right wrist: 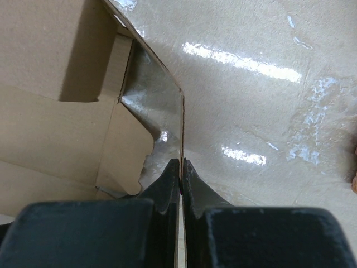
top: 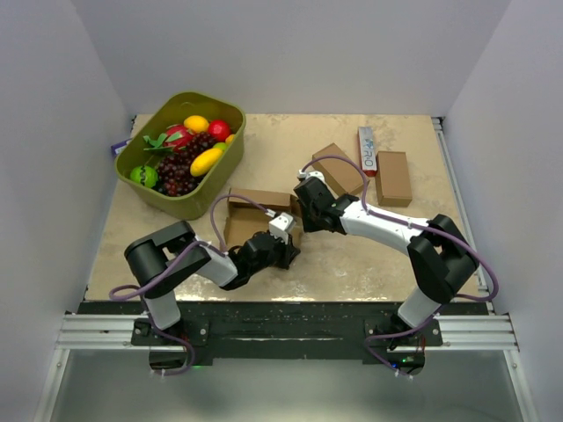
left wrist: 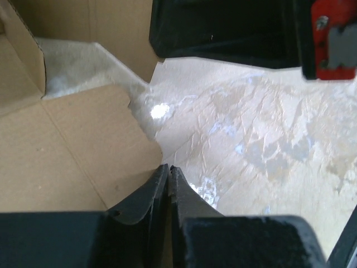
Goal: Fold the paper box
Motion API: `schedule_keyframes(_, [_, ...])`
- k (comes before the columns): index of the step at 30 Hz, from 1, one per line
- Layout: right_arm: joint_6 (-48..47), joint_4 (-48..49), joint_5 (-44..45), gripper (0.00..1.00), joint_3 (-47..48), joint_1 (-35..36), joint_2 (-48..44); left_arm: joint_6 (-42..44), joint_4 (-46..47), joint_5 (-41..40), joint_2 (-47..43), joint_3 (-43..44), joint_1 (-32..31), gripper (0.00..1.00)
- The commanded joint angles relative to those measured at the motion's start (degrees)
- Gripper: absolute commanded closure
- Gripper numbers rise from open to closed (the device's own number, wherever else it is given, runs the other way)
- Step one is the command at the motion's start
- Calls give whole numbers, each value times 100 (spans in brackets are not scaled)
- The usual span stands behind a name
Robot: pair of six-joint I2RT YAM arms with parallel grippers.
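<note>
**A:** On table [top: 352, 255], just left of centre: locate box [top: 246, 224].
**B:** Located. Lying open on beige mottled top, glossy, with bright glare patches. Enclosed by plain white walls [top: 290, 53] on three sides.
**A:** Report right gripper [right wrist: 181, 164].
**B:** Clamped on thin upright box wall.
**A:** Report left gripper [left wrist: 168, 170].
**B:** Closed to a slit at flap edge. Hold on flap: cannot tell.

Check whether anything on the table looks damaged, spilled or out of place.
On the paper box at the centre, one side flap has a ragged, uneven edge, as if torn or crushed, though it may just be how it was cut. Nothing looks spilled.
</note>
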Motion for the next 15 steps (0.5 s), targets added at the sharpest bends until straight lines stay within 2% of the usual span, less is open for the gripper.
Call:
schedule_keyframes(1, [59, -129, -79, 100, 95, 11, -94, -68, 280, -259, 239, -4, -23, 90])
schedule_keyframes(6, [50, -191, 0, 100, 104, 11, -147, -94, 385, -206, 266, -100, -32, 92])
schedule_keyframes(9, [-11, -261, 123, 100, 113, 19, -85, -15, 394, -206, -155, -206, -32, 90])
schedule_keyframes(12, [-64, -322, 211, 100, 139, 11, -50, 73, 254, -328, -796, -329, -32, 83])
schedule_keyframes(15, [-82, -323, 211, 100, 130, 11, -76, 73, 105, -688, -1342, -504, -32, 80])
